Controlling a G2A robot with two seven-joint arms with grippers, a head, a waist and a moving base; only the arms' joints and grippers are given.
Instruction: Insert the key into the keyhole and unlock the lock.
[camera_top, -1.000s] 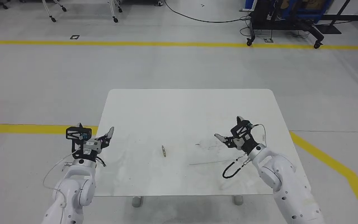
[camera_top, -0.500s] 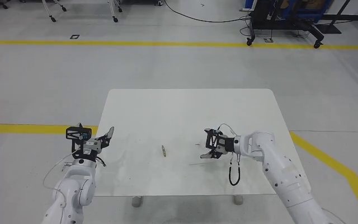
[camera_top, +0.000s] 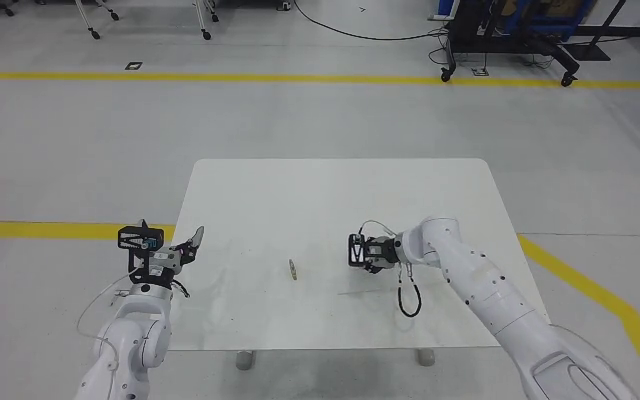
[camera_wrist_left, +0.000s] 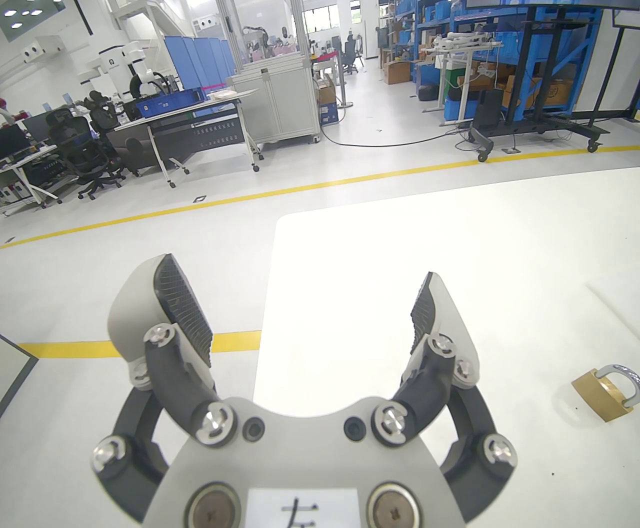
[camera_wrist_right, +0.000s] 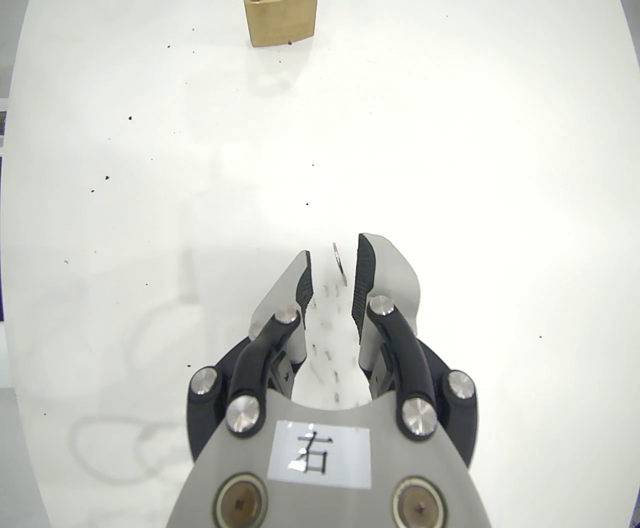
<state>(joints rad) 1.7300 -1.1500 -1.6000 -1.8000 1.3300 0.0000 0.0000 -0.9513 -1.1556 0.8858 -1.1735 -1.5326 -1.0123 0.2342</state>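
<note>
While the key lies lengthwise between the narrowed, unclosed fingers of the right claw, the lock sits straight ahead

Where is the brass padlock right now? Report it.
Top view: the brass padlock lies on the white table near its middle, between the left hand and the right hand, touching neither, nearer the right.

White table: brass padlock near middle, small key well apart from it.
</note>
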